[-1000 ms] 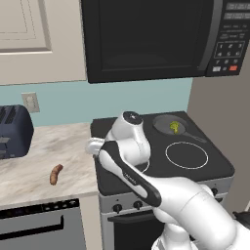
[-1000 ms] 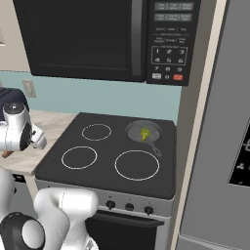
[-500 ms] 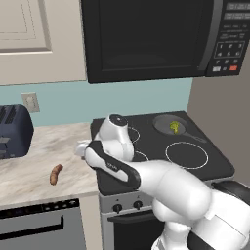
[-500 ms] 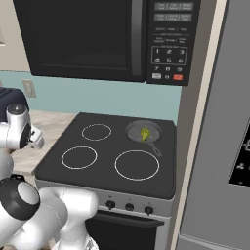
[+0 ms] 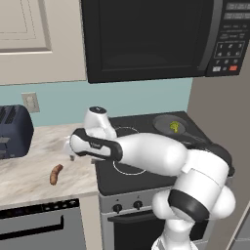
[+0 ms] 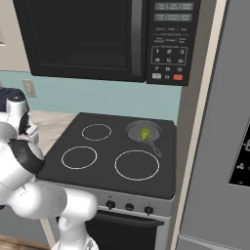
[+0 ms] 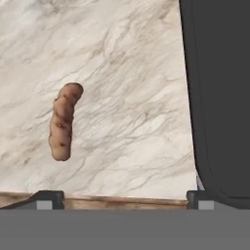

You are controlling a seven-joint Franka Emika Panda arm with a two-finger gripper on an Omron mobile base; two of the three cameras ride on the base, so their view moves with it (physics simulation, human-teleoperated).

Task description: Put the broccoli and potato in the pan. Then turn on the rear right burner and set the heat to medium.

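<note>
The potato (image 5: 56,174) (image 7: 63,122), an orange-brown curved piece, lies on the marble counter left of the stove. My gripper (image 5: 68,148) (image 7: 124,199) hovers above the counter, between the potato and the stove's left edge. It is open, with its fingertips (image 7: 49,197) far apart and nothing between them. In the hand view the potato lies left of centre, ahead of the left tip. The dark pan (image 5: 165,120) (image 6: 152,130) sits on the rear right burner. The yellow-green broccoli (image 5: 174,127) (image 6: 145,134) lies inside it.
A dark toaster (image 5: 13,132) stands at the counter's back left. The black stove top (image 7: 219,97) borders the counter on the right, and its knobs (image 5: 117,207) (image 6: 129,207) line the front panel. A microwave (image 5: 146,39) hangs above, and a grey fridge (image 6: 219,146) stands to the right.
The arm has swung left from over the stove's front left burner to above the counter, nearer the potato. The gripper stayed open. Pan, broccoli and potato have not moved.
</note>
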